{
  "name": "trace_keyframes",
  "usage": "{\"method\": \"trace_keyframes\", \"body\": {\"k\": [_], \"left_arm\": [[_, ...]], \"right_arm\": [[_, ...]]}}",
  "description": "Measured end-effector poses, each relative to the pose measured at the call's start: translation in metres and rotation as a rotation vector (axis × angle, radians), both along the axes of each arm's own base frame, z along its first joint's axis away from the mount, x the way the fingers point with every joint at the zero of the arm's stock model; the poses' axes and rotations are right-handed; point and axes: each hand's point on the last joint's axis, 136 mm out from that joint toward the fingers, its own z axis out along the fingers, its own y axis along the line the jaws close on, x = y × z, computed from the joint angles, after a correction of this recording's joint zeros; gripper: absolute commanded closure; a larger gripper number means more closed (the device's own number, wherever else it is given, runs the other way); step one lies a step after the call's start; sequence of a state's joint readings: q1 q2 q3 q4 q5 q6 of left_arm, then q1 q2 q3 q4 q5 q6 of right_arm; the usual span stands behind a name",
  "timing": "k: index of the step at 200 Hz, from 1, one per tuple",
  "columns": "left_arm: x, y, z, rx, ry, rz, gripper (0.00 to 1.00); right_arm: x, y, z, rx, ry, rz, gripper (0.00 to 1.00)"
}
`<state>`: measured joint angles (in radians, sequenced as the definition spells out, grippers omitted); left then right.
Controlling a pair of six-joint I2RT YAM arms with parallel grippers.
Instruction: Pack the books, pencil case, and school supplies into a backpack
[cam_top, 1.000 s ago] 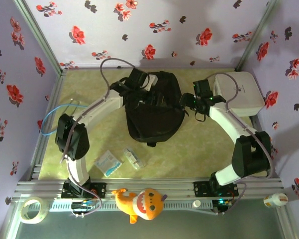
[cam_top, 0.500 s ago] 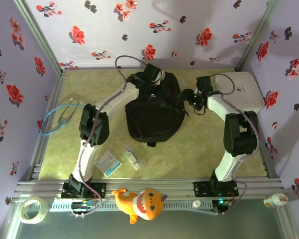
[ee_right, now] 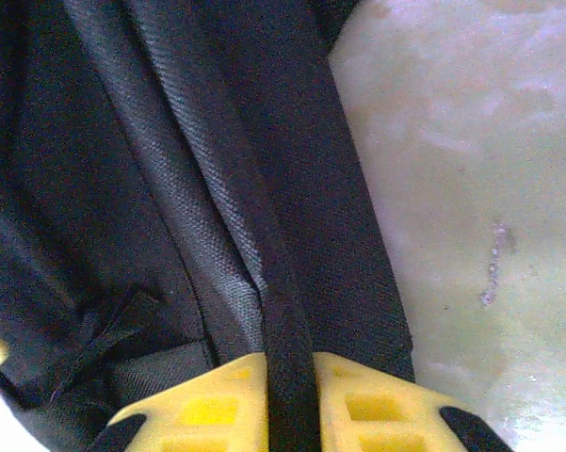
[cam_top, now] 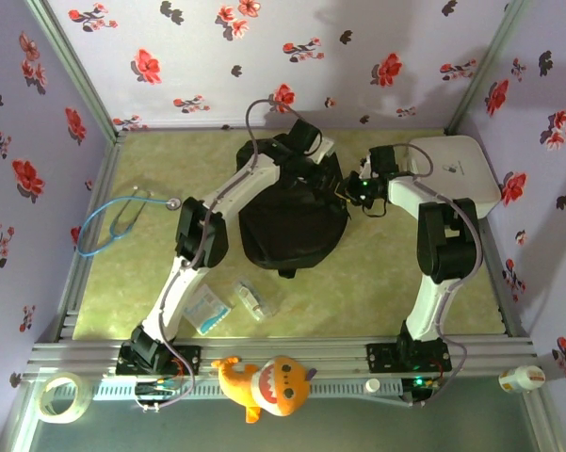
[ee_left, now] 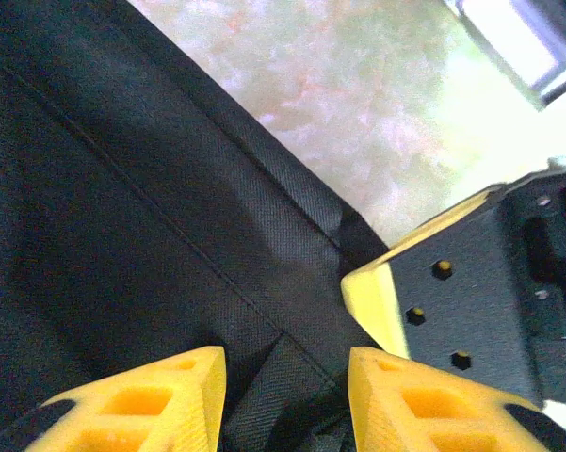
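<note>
Top external: backpack (cam_top: 292, 231) lies lengthwise near-to-far.

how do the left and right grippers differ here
The left gripper has its jaws apart, backpack fabric between them; the right gripper has its jaws pinched on a backpack fold. The left works the backpack's right side, the right its right edge. Both are yellow-tipped.

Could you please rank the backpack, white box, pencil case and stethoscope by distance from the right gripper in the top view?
1. backpack, in its grip
2. white box, right
3. pencil case, near left
4. stethoscope, far left
</note>
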<state>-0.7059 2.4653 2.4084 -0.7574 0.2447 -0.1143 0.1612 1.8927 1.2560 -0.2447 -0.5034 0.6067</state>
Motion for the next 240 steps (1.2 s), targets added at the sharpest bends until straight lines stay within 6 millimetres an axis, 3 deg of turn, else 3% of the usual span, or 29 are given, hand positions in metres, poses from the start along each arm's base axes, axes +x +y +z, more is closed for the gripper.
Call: {"method": "trace_keyframes", "body": {"k": [23,88,131,150,214,240], "left_arm": [[-0.003,0.005,-0.011,0.036,0.018,-0.02,0.61],[0.006,0.02,-0.016,0.075,0.002,-0.024,0.56],[0.0,0.027,-0.028,0.13,0.01,-0.064,0.55],[-0.002,0.028,-0.031,0.149,0.012,-0.084,0.61],[-0.004,0.031,-0.036,0.165,0.036,-0.066,0.95],[-0.002,0.031,-0.035,0.14,0.073,0.004,0.96]], "right_arm": [[0.0,0.002,0.006,0.02,-0.012,0.015,0.93],[-0.009,0.01,0.019,0.07,-0.051,0.065,0.94],[-0.016,0.012,0.023,0.081,-0.059,0.084,0.94],[-0.017,0.012,0.024,0.081,-0.064,0.09,0.94],[-0.018,0.014,0.023,0.066,-0.069,0.104,0.94],[-0.018,0.014,0.022,0.054,-0.068,0.099,0.94]]}}
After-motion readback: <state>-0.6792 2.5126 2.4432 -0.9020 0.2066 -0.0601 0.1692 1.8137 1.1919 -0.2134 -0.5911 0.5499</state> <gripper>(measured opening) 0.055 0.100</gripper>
